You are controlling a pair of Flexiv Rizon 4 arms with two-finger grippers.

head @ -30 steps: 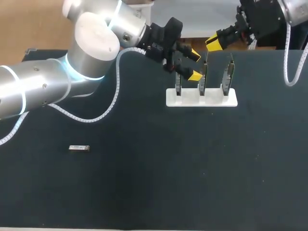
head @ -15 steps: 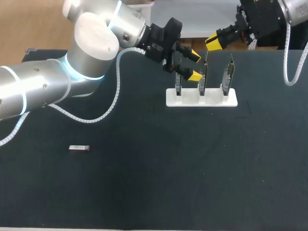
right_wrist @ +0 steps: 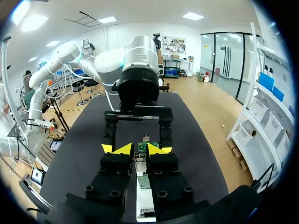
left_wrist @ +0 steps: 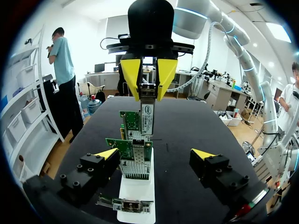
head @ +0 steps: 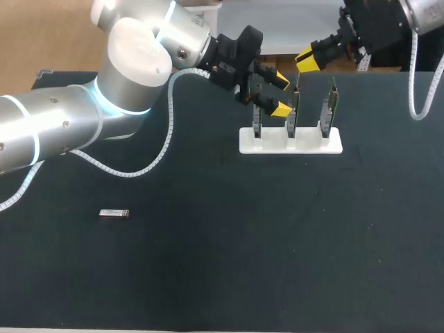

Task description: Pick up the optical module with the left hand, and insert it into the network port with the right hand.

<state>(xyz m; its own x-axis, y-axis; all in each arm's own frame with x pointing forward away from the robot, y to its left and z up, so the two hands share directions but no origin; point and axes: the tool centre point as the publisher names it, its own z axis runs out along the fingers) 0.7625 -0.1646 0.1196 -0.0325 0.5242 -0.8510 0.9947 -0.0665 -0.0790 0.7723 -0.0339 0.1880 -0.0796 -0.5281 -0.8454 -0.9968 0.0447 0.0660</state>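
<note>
L gripper (head: 280,95) spread wide, nothing held; tips set either side of the cards (left_wrist: 133,149) in the holder (head: 274,146), at 1 o'clock on table (head: 208,277). R gripper (left_wrist: 148,79) clamped on module (left_wrist: 147,114), which points down toward the far card. 2nd module (head: 114,214) noted loose at 8 o'clock. Judged: light, stiff, slick metal shell; best taken on flat sides, mid-length. Cards prob. fragile.

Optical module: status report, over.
Right gripper shut on optical module, near the card rack. Left gripper open, straddling a card. Second module loose on table.
</note>
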